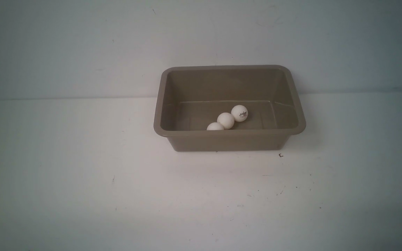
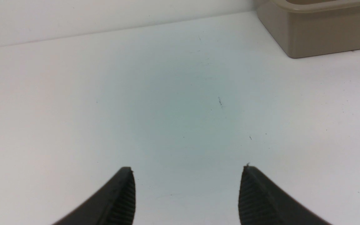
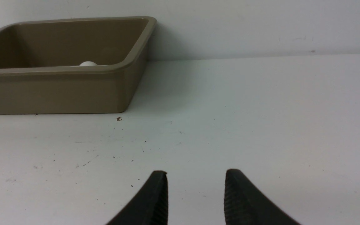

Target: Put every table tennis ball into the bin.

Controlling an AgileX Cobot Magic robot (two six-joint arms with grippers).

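Left pincer: the left gripper point(image 2: 187, 169) is holding its fingers spread, with bare tabletop showing between them.
Right pincer: the right gripper point(image 3: 197, 172) is standing with its fingers apart too, the gap narrower in its view and nothing being pinched.
Table: the white table point(image 1: 117, 181) is carrying the bin point(image 1: 229, 143) near the wall point(image 1: 82, 45).
Bin, from the pincers: it is sitting forward of both, to the right of the left gripper and to the left of the right one, well apart from each.
Bin, long axis: it is running side to side, roughly along the wall, the opening facing up.
Balls, place: the left ball point(image 1: 215, 126), middle ball point(image 1: 225, 121) and right ball point(image 1: 239, 113) are all lying inside the bin, close together.
Balls, line: being round, they are showing no long axis; their row is slanting away toward the right.
Views: the front view is showing all three, the near rim partly covering the left ball; the right wrist view is showing one white top above the rim; the left wrist view is catching only part of the bin.
Logo: dark print point(image 1: 243, 114) is facing the front camera from the right ball.
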